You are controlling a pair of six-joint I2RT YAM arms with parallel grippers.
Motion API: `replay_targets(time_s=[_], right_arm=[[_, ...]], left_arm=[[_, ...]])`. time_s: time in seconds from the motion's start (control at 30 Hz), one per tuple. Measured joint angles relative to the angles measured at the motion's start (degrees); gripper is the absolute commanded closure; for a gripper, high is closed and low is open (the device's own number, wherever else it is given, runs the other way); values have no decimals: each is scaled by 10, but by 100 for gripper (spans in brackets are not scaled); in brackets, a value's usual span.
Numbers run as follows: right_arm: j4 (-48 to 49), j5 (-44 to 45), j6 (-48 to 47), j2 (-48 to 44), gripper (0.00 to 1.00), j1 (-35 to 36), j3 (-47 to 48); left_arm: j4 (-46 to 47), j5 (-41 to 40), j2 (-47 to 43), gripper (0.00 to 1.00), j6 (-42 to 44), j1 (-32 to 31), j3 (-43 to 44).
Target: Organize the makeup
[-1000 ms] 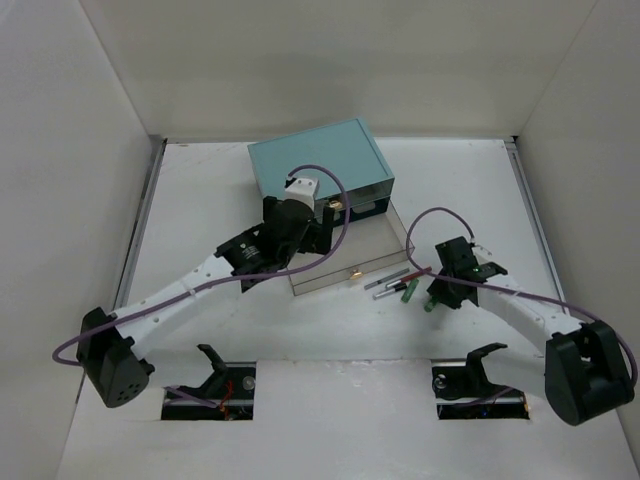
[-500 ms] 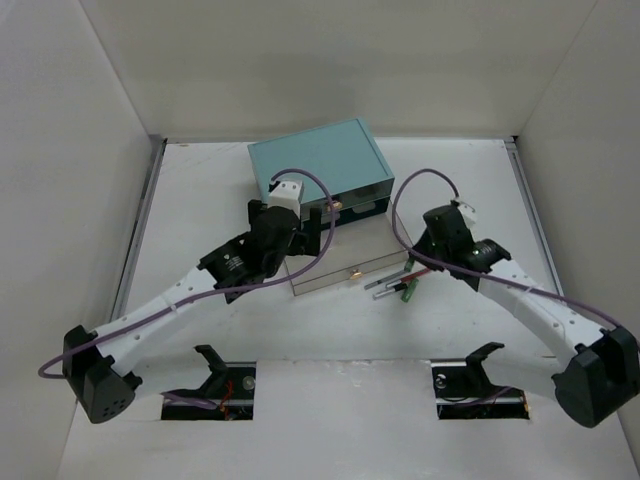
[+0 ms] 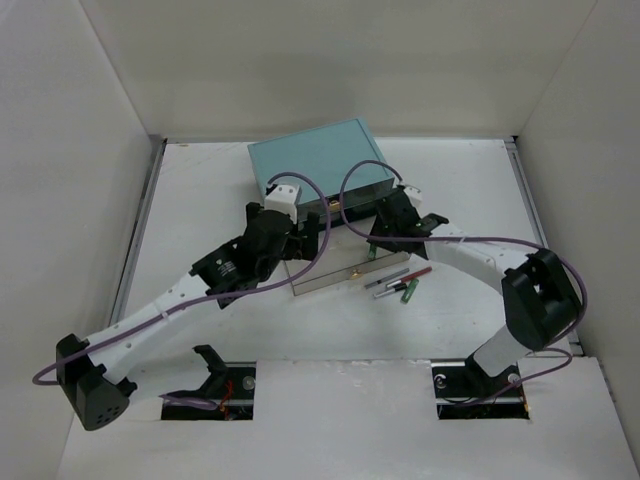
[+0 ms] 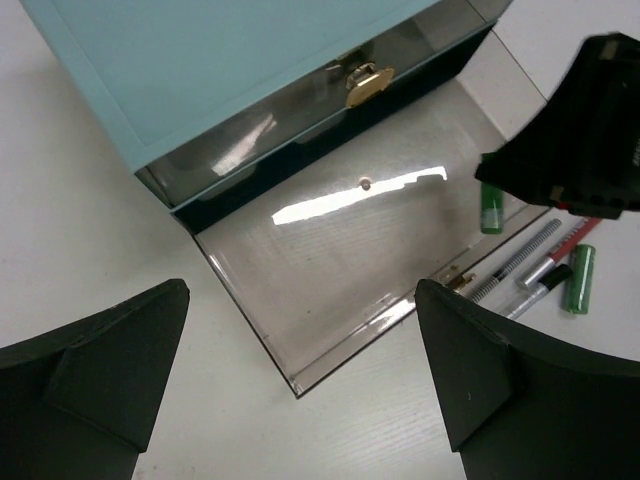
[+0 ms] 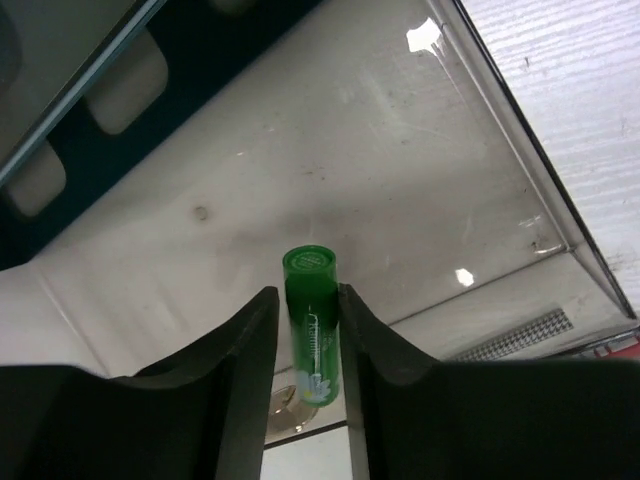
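right gripper [image 5: 307, 295]: closed on green tube [image 5: 310, 340], jaws pressed against both of its sides.
tube axis: aligned with the fingers; green cap end pointed up, toward the wrist camera.
tube location: held over the open clear drawer, near its side wall, at the end closest to the pencils [image 4: 520, 265].
contact with floor: cannot be told.
left gripper [image 4: 300, 300]: open wide, nothing held, positioned above the drawer's left side.
on counter [image 3: 200, 200]: pencils and a second green tube [image 4: 580, 280], laid just outside the drawer, roughly parallel.
teal box [image 3: 315, 160]: behind the drawer.
hidden: held tube is partly covered by the right gripper in the top view; its tail end shows between the fingers; label print unreadable.
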Motion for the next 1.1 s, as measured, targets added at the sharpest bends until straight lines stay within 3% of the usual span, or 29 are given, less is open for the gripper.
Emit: replay_targets(time_s=[0.1, 0.23, 0.43, 0.67, 0.83, 1.1], right_arm=[[4, 0, -4, -2, 42, 0, 5], [13, -1, -12, -22, 34, -1, 6], [14, -5, -24, -137, 32, -39, -25], [7, -1, -39, -288, 31, -155, -97], [-10, 0, -51, -339, 31, -202, -131], [-21, -11, -63, -363, 31, -216, -146]], left_arm=[[-1, 19, -5, 0, 6, -10, 0], [2, 56, 7, 0, 23, -32, 0], [8, 112, 95, 3, 63, -98, 36], [36, 221, 231, 8, 122, -184, 123], [45, 282, 342, 17, 144, -193, 170], [26, 302, 483, 31, 163, -183, 232]])
